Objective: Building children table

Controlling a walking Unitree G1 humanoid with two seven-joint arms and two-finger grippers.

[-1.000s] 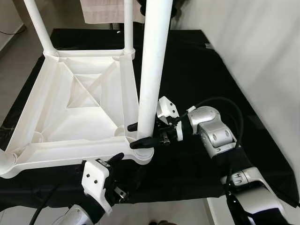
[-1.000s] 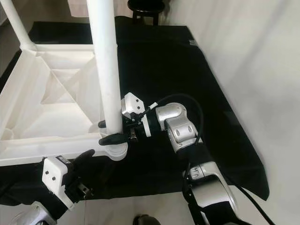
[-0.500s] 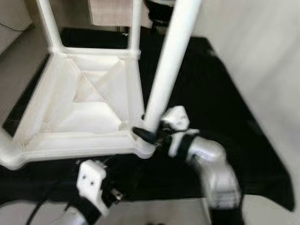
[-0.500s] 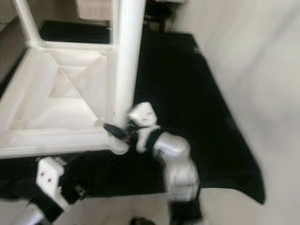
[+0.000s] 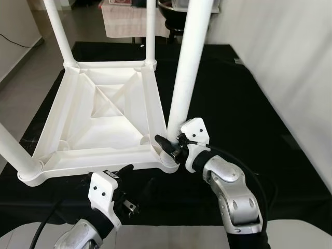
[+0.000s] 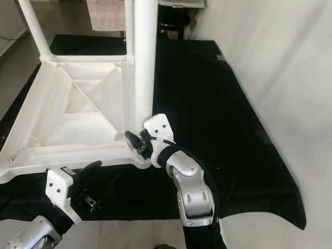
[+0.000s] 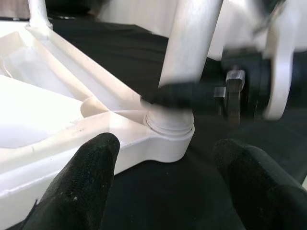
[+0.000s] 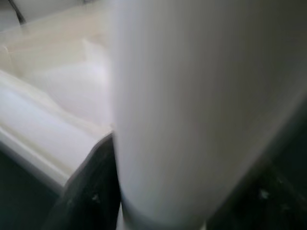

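The white table top point(image 5: 98, 119) is laid upside down on a black cloth point(image 5: 244, 104) so that legs can be set into its corner sockets. At the near right corner, the leg point(image 5: 187, 67) is clasped just above its socket point(image 7: 169, 125) by the right gripper point(image 5: 167, 147), apparently to seat it. The left gripper point(image 7: 168, 177) is held open, empty, near that corner.

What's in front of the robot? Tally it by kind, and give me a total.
White table legs: 4 (far left leg, far right leg, near left leg, near right leg)
Upturned white tabletop: 1
Black cloth: 1
End effectors: 2 (left end effector, right end effector)
Total: 8
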